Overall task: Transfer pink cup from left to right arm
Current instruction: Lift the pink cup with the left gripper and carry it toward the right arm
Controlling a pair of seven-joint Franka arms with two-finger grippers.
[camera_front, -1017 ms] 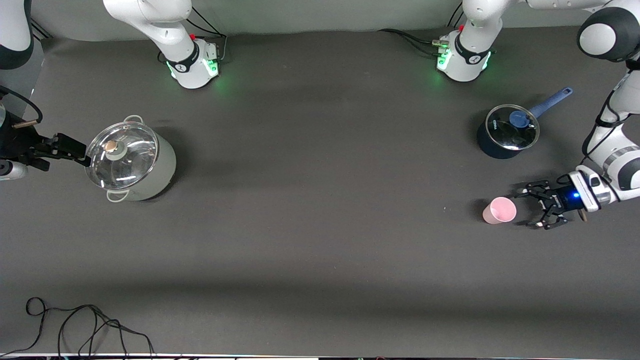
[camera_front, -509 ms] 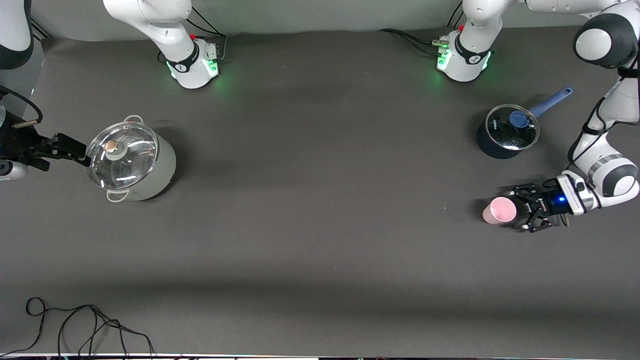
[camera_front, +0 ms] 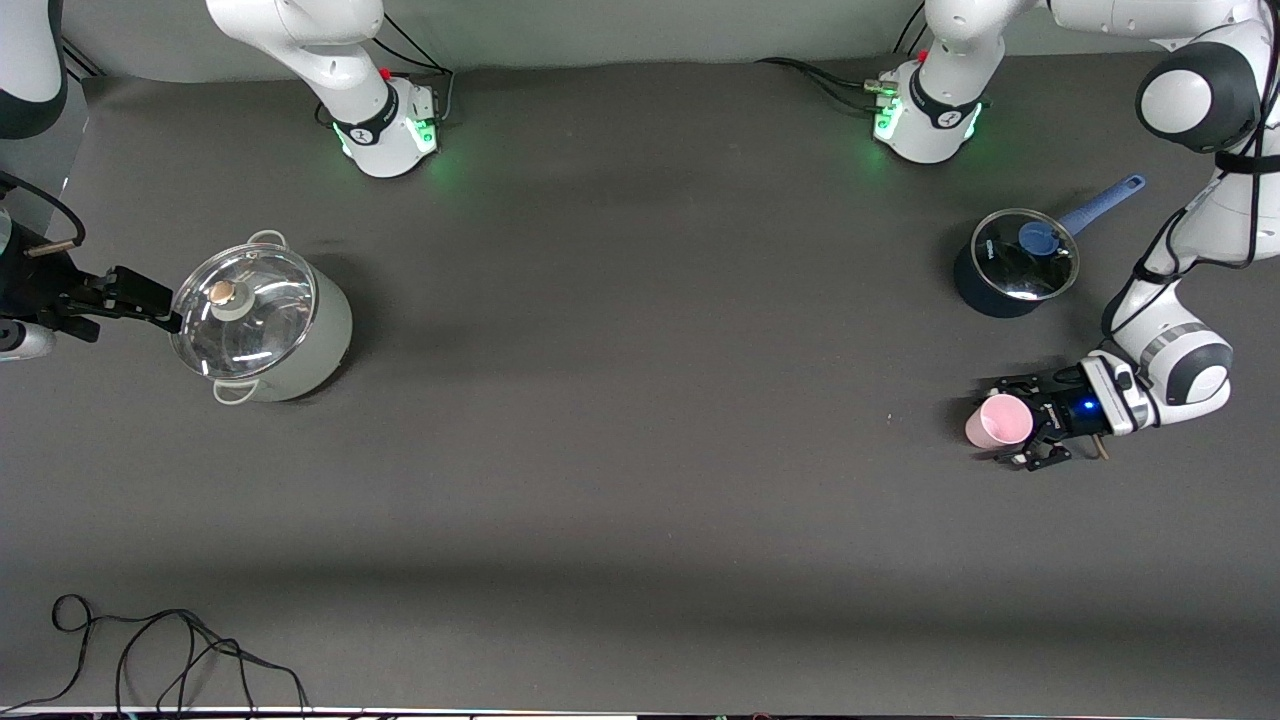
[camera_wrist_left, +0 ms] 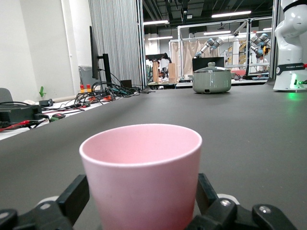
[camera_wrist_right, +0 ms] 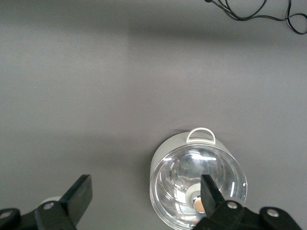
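The pink cup stands upright on the dark table toward the left arm's end, nearer to the front camera than the small dark blue saucepan with its glass lid and blue handle. The left end effector sits low at the cup, its hinged black fingers spread on either side of the cup's wall; in the left wrist view the cup fills the gap between them, though whether the pads actually press on it cannot be told. The right arm waits at its own end of the table, its right end effector held high above the level of the large grey-green pot with its glass lid, fingers parted wide and holding nothing. A black cable lies coiled near the table's front edge.
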